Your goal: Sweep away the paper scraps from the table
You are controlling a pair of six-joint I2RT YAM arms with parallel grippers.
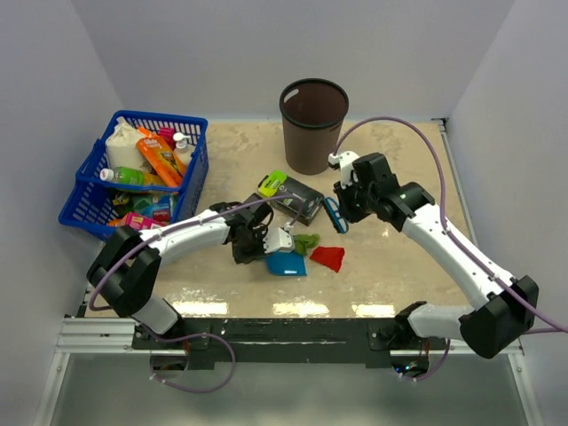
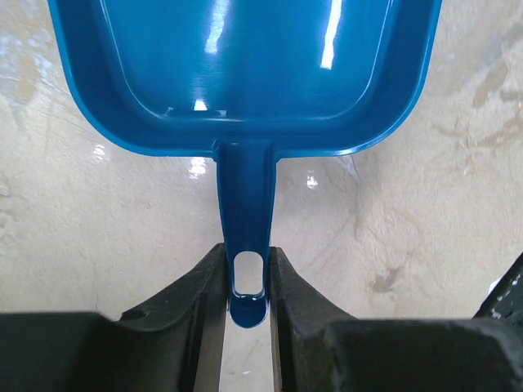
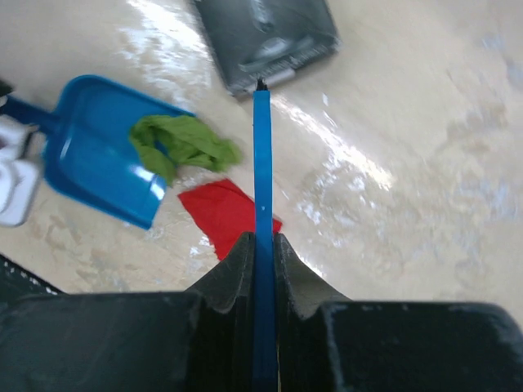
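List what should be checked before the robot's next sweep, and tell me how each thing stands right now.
1. Left hand shut on the dustpan handle: ok.
2. Right hand shut on the brush: ok.
3. Green scrap fully inside the dustpan: not ok, it hangs over the lip.
4. Red scrap gathered: not ok, it lies on the table beside the dustpan.
5. Brush tip clear of the black box: cannot tell.

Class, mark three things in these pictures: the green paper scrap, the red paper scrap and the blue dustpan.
green paper scrap (image 3: pixel 186 144), right wrist view, middle of the wad.
red paper scrap (image 3: pixel 221 212), right wrist view, its flat middle.
blue dustpan (image 2: pixel 245 57), left wrist view, floor of the pan.
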